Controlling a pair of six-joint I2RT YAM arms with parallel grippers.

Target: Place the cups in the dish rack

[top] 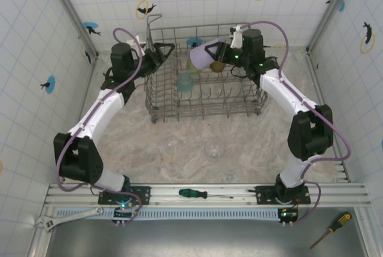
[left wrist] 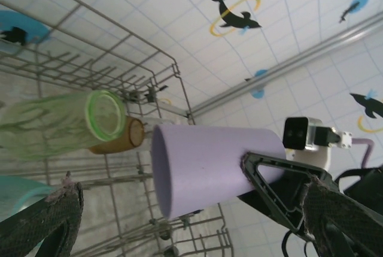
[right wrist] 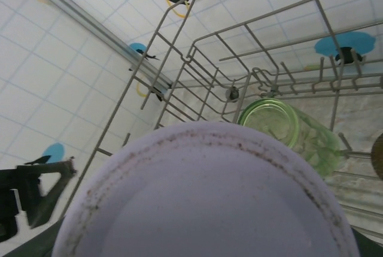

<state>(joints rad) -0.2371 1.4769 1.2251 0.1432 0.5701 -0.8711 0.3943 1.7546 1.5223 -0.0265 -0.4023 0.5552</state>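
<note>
The left claw (top: pixel 163 49) gapes wide and empty; just right of it hangs the lilac cup (top: pixel 202 55), a smooth matte plastic cylinder gripped sideways by the part-closed right claw (top: pixel 218 58) above the thin-wire rack (top: pixel 157 98). Its slick wall could slip; dropped so, it may strike the translucent green cup (left wrist: pixel 60 124) below the claw or lodge askew.

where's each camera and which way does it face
Top external: above and behind the arm bases, looking down on the dish rack; both arms, left gripper and right gripper show.
Left wrist: on left arm, facing across the rack at the lilac cup; own fingers at bottom corners.
Right wrist: on right arm, facing into the rack over the lilac cup it holds.
Wrist views share: lilac cup, green cup.
</note>
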